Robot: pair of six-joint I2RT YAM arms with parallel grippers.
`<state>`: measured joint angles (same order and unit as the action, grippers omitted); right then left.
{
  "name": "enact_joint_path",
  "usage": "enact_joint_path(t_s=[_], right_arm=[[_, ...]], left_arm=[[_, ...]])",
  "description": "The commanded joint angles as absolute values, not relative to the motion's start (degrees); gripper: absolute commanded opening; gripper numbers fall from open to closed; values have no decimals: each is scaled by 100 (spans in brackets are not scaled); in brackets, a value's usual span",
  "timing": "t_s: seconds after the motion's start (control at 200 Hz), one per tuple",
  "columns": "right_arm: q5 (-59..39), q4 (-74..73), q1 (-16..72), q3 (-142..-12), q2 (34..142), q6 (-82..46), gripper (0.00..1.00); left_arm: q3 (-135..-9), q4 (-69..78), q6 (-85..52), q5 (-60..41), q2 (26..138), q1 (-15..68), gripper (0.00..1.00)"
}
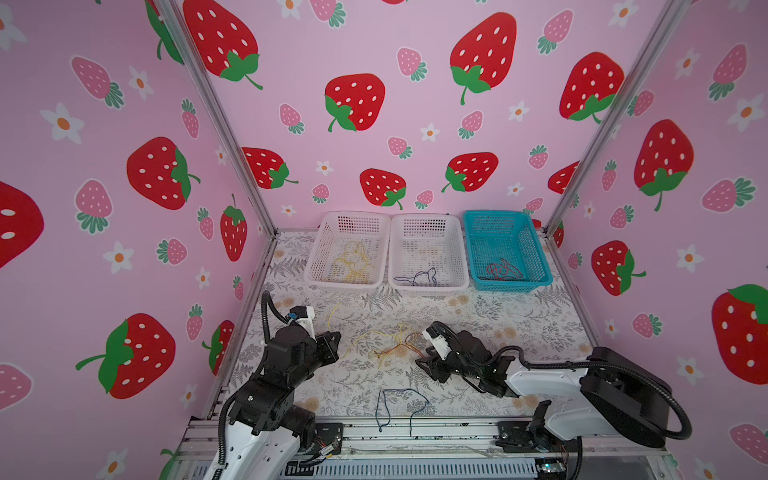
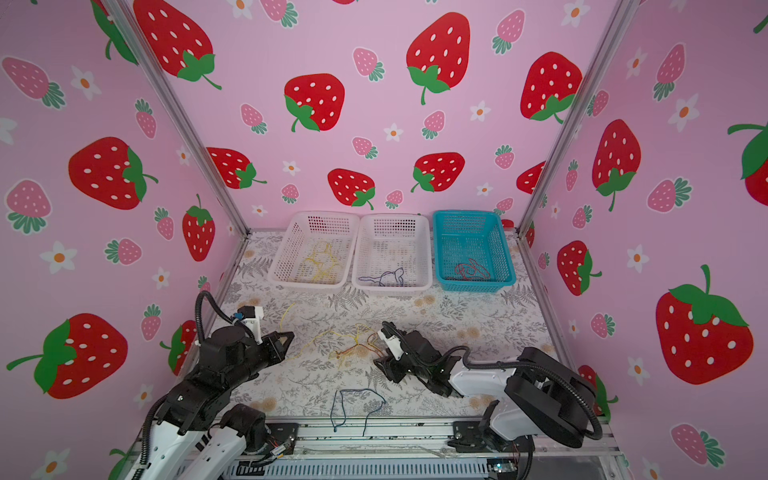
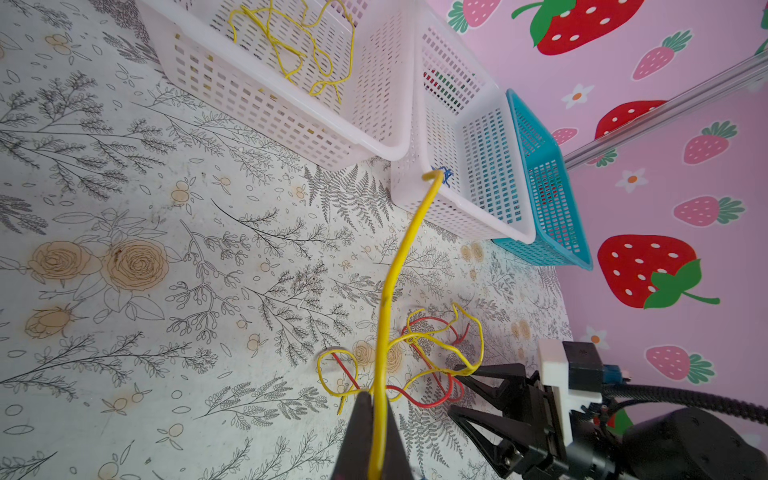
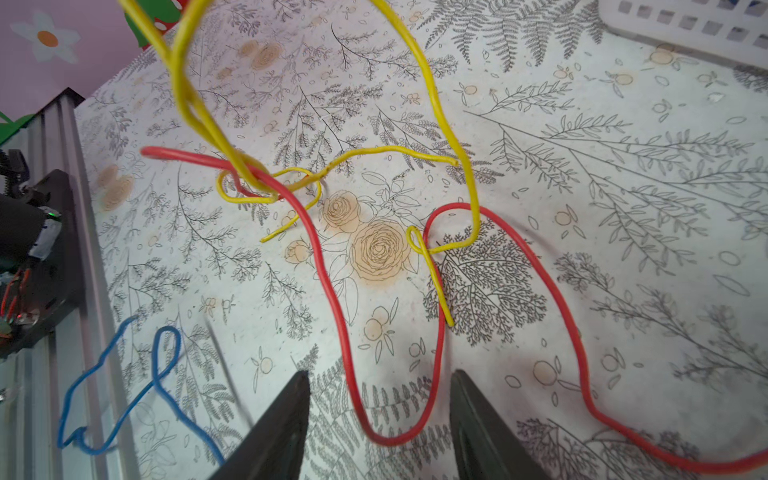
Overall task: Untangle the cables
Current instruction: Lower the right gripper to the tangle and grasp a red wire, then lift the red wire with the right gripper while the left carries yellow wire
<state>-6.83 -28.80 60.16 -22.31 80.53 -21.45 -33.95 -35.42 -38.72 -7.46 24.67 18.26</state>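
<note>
A tangle of yellow and red cables (image 1: 395, 345) (image 2: 353, 348) lies mid-table between both arms. My left gripper (image 1: 334, 338) (image 3: 376, 399) is shut on a yellow cable (image 3: 399, 257), which rises from its jaws and runs back into the tangle. My right gripper (image 1: 424, 361) (image 4: 380, 374) stands open low over the table. A loop of the red cable (image 4: 332, 291) lies between its fingers and touches neither. Yellow strands (image 4: 457, 124) knot around the red one further out. A separate blue cable (image 1: 399, 405) (image 4: 120, 395) lies loose at the table's front edge.
Three baskets line the back. The left white basket (image 1: 340, 284) holds yellow cables, the middle white basket (image 1: 428, 287) a dark blue one, and the blue basket (image 1: 511, 286) red ones. A metal rail (image 1: 415, 432) runs along the front edge, and pink walls close in the sides.
</note>
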Motion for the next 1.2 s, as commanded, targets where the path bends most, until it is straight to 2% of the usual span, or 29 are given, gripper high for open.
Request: enact_joint_path(t_s=[0.0,0.03,0.085,0.22,0.345,0.46,0.735,1.07,1.196], right_arm=[[-598,-3142,6038,-2417,8186,-2171,52],[-589,-3146,6042,-2420,8208,-2163,52],[-556,-3146,6038,-2432,8235,-2153,46],[-536,-3073,6038,-2426,8170,-2144,25],[-661,-2961,6038,-2364,7795,-2178,10],[-807,-2780,6038,-2320,7354,-2147,0],[-1477,-2479,6047,-2180,6320,-2077,0],[-2956,-2345,6095,-2256,6200,-1731,0],[-2706,-1870,6219,-2404,6475,-1670,0]], left_arm=[[-3542,-3649,-3806,-610,2378,1835,0],[-3533,-3635,-3806,-607,2381,1836,0],[-3538,-3637,-3806,-598,2406,1833,0],[-3540,-3630,-3796,-610,2441,1833,0],[-3525,-3631,-3823,-591,2434,1831,0],[-3515,-3632,-3823,-598,2443,1832,0],[-3526,-3646,-3814,-541,2595,1831,0],[-3513,-3607,-3805,-474,2744,1834,0],[-3720,-3644,-3692,-259,2849,1789,0]])
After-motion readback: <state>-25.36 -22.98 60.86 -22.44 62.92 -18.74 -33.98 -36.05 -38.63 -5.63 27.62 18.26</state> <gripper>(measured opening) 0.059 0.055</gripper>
